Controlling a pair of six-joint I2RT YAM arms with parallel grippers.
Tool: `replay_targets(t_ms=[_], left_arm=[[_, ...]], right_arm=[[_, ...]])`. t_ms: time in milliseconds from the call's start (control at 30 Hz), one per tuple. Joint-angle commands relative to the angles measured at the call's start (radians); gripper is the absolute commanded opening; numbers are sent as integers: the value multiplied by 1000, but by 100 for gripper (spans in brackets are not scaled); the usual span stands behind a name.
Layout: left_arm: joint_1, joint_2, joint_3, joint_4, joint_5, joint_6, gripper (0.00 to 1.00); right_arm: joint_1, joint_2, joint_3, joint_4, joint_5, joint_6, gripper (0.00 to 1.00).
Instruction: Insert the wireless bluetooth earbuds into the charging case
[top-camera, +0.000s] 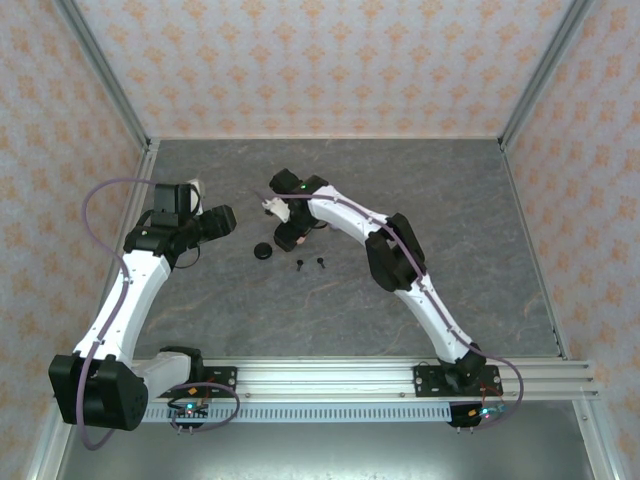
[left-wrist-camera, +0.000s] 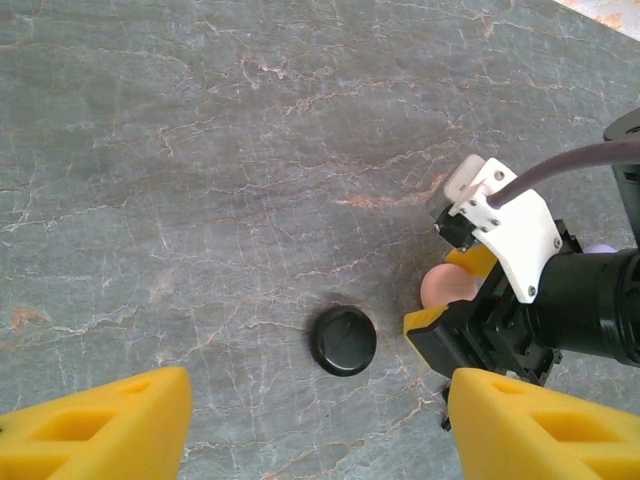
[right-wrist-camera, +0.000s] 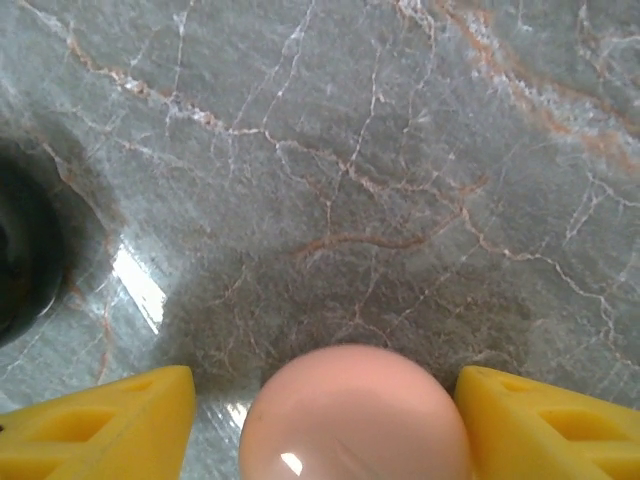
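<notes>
Right gripper (right-wrist-camera: 325, 400) straddles the pink charging case (right-wrist-camera: 355, 415), jaws open, not yet clamped. Left gripper (left-wrist-camera: 320, 400) hovers, jaws open and empty. Two black earbuds (top-camera: 299, 266) lie on the surface (top-camera: 450, 200) nearby. The next move probably needs a gentle, centred squeeze.

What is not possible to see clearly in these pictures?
Pink case: right wrist view, bottom edge cuts it off.
Black earbuds: top view, too small for detail.
Lilac object: left wrist view, mostly hidden behind the right arm.
Black case: right wrist view, cut by left edge.
</notes>
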Motion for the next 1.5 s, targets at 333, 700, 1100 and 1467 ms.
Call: replay_targets(t_ms=[333,700,1100,1467], left_arm=[[8,-5,-12,3,0,-18,69],[7,-13,-6,-8,-2,-17,69],[7,-29,8,-16,76,-15,68],[5,16,84,186,619,-97,65]], right_arm=[[26,-99,-150,12,64,-8,70],[42,-67,-126,29,171,3,52],[28,-307,-350,289,149,24,43],[17,-827,-784,568,49,-7,43]])
